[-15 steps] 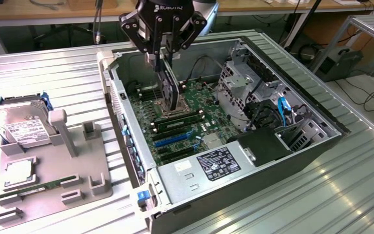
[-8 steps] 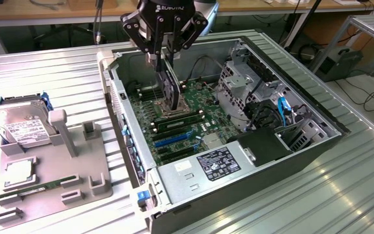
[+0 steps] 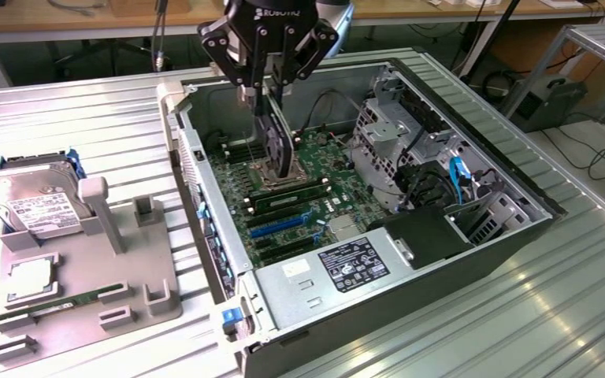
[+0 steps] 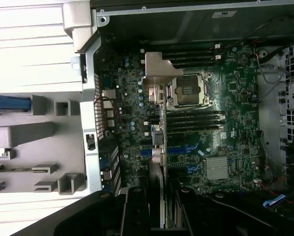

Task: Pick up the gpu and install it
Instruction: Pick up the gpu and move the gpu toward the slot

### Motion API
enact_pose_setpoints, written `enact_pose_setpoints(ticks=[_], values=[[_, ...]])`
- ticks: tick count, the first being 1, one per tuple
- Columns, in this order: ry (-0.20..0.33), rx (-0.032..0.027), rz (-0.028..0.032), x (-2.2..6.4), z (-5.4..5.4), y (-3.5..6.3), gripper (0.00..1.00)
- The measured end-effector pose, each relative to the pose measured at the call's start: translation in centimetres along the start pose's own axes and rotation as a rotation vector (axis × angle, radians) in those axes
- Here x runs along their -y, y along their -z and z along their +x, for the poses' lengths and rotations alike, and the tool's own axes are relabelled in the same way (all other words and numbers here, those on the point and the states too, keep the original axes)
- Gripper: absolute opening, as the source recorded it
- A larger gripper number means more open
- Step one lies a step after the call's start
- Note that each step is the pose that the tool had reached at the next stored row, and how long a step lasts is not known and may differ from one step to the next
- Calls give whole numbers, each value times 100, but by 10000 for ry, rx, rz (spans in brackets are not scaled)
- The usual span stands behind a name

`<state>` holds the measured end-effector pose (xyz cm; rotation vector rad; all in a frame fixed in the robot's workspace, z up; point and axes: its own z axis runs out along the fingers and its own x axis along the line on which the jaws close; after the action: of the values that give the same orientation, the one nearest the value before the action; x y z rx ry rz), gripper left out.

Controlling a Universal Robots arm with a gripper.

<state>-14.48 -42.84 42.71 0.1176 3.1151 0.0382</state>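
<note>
**Carry step: gpu gripped and hanging over the CPU socket, not yet seated.**
The gripper (image 3: 268, 88) has its jaws partly closed on the upper edge of the gpu (image 3: 278, 135). The card hangs upright straight beneath it, its lower end right above the CPU socket (image 3: 286, 176); whether it touches there I cannot tell. In my judgement, seating calls for lining the card's edge up over the blue slot (image 3: 277, 226) near the socket, bracket toward the case wall, then a straight, gentle press.

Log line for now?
gripper: shut on gpu | gpu: held on edge over motherboard, inside open case | install: not yet seated
</note>
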Motion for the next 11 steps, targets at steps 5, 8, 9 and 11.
enact_pose_setpoints(ticks=[5, 8, 9, 11], values=[[0, 0, 0, -1, -12, -2, 27], [0, 0, 1, -1, -19, -4, 27], [0, 0, 0, -1, -21, -4, 27], [0, 0, 0, -2, -27, -6, 27]])
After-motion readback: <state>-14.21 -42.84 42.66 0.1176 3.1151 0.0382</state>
